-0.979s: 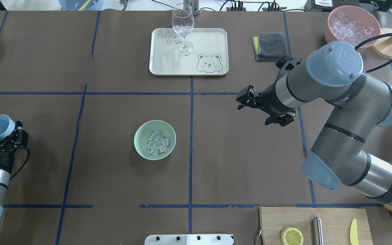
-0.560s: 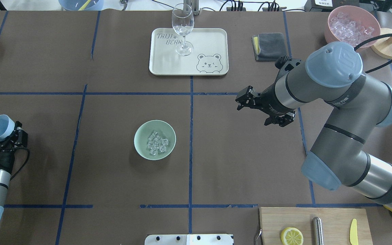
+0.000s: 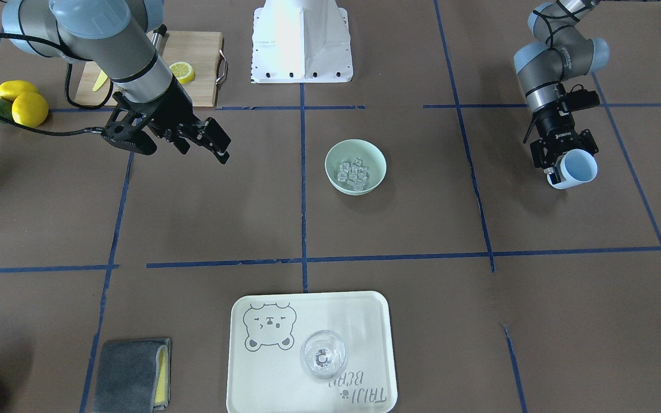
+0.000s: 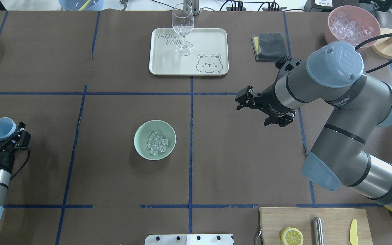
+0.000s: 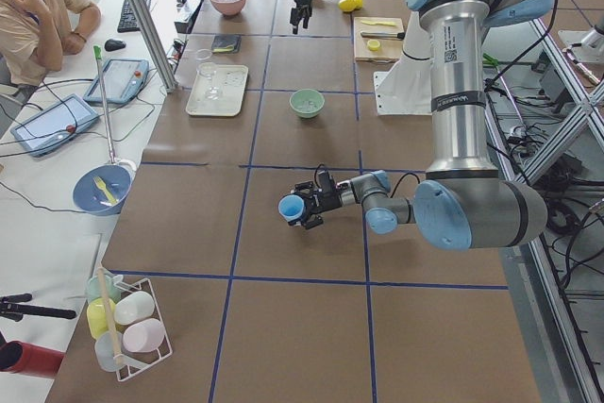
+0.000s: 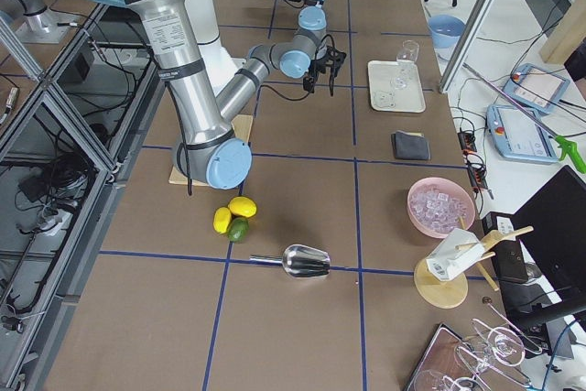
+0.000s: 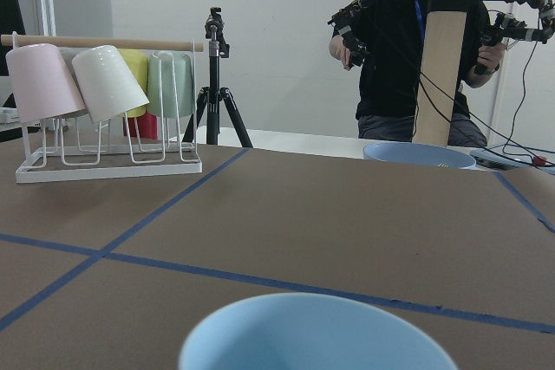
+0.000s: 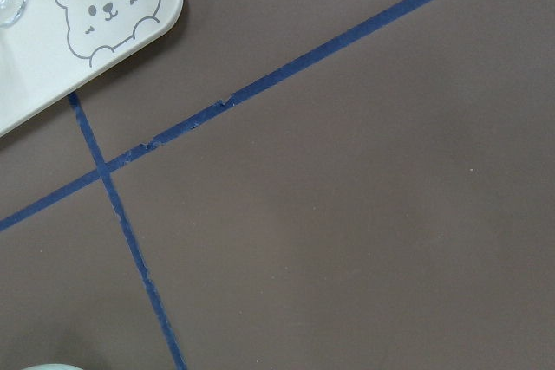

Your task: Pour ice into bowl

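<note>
The pale mint-green bowl point(image 4: 141, 133) stands on the table left of centre and holds several small clear ice cubes point(image 4: 157, 143). It also shows in the front-facing view point(image 3: 377, 160) with the ice point(image 3: 353, 174) in it. My left gripper point(image 4: 4, 135) is at the table's left edge, far from the bowl, open around a light blue cup point(image 4: 1, 129). The cup point(image 3: 578, 168) is about upright with its mouth up, and its rim point(image 7: 316, 335) fills the bottom of the left wrist view. My right gripper point(image 4: 243, 99) is open and empty, above the table to the right of the bowl.
A cream tray point(image 4: 209, 41) with a wine glass point(image 4: 182, 29) is at the far middle. A grey cloth point(image 4: 269, 46) and a pink bowl of ice point(image 4: 353, 23) are at the far right. A cutting board with half a lemon point(image 4: 291, 235) is at the near right. A mug rack point(image 7: 104, 110) stands beyond the left gripper.
The left gripper with the blue cup has opened wider. The right arm has barely moved.
</note>
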You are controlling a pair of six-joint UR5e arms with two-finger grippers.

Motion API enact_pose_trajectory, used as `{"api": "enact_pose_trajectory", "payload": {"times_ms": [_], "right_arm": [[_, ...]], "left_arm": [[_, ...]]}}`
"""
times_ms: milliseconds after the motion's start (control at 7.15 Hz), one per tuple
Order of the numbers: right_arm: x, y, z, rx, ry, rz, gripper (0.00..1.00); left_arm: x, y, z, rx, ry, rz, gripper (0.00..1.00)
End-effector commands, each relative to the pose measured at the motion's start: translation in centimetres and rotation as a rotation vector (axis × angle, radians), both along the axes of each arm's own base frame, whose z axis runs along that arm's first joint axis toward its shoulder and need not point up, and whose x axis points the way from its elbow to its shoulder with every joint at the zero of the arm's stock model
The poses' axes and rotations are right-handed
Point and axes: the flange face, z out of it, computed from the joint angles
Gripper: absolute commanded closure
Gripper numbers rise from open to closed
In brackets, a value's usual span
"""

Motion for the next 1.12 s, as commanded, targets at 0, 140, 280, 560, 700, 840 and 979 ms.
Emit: {"api": "enact_pose_trajectory", "payload": {"times_ms": [0,140,280,560,700,840,979], "right_arm": [[0.1,0.0,-0.1,-0.002,-0.002,0.002,0.0],[0.0,0.1,-0.1,-0.003,-0.004,0.0,0.0],[0.0,0.1,-0.2,-0.002,-0.006,0.0,0.0],[0.1,0.2,-0.5,0.002,-0.012,0.001,0.0],[0.3,0.4,-0.8,0.004,-0.018,-0.002,0.0],[0.3,0.4,-0.8,0.004,-0.018,-0.002,0.0],[0.3,0.4,-0.8,0.003,-0.018,-0.001,0.0]], "left_arm": [[-0.5,0.1,0.2,-0.009,-0.014,0.009,0.0],[-0.6,0.2,0.6,-0.029,-0.046,0.034,0.0],[-0.7,0.6,0.3,-0.058,-0.053,0.073,0.0],[0.2,2.0,-1.8,-0.101,-0.043,0.198,0.0],[-0.6,2.5,-1.3,-0.113,-0.051,0.226,0.0],[-1.1,3.1,-1.3,-0.116,-0.038,0.247,0.0],[-1.9,3.7,-1.6,-0.118,-0.038,0.26,0.0]]}}
